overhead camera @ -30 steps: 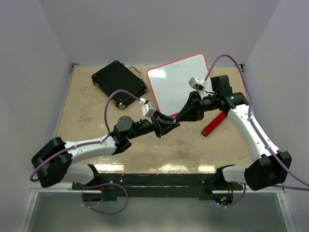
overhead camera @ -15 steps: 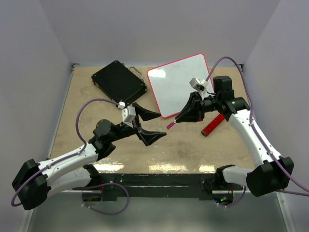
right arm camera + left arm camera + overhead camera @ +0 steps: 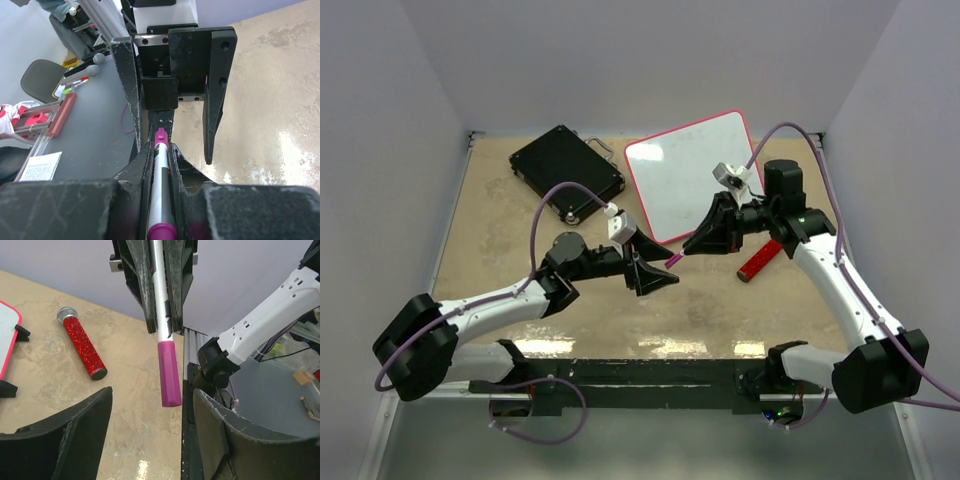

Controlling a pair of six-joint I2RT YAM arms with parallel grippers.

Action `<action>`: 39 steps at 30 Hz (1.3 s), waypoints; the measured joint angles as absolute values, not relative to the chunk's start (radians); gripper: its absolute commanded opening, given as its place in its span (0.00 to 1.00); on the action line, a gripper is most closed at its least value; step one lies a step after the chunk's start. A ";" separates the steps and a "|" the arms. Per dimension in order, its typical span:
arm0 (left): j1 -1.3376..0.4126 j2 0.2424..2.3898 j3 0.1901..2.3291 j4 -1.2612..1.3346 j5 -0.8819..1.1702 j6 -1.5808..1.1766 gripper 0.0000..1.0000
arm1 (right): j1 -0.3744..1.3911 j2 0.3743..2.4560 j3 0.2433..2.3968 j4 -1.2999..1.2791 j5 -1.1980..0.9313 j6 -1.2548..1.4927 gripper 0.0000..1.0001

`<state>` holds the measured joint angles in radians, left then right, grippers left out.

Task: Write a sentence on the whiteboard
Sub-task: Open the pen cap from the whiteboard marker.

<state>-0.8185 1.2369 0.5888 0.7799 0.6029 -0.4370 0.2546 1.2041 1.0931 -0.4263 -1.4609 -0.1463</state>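
Left tool [image 3: 152, 391] is hanging wide, flanking the pink cap [image 3: 168, 372], and right tool [image 3: 161, 149] is clamping the marker [image 3: 161, 200], so an off-centre pinch is risking a slip or pull-out.

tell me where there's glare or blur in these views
Top external: sharp, with bright glare patches on the table near its front edge. Left wrist: the marker is crisp, with a small glint on the table below. Right wrist: washed-out glare at right; the right gripper looks soft along the bottom edge.
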 measured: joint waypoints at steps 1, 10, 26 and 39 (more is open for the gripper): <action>-0.818 1.244 0.594 0.787 0.604 -0.443 0.67 | 0.255 1.204 1.089 -0.420 -1.461 -0.139 0.00; -0.819 1.257 0.632 0.804 0.591 -0.466 0.41 | 0.255 1.206 1.077 -0.380 -1.450 -0.111 0.00; -0.806 1.240 0.582 0.791 0.536 -0.474 0.00 | 0.269 1.305 1.153 -0.511 -1.398 -0.240 0.00; -0.792 1.042 0.316 0.705 0.483 -0.453 0.00 | 0.128 1.234 1.188 -0.606 -1.372 -0.340 0.00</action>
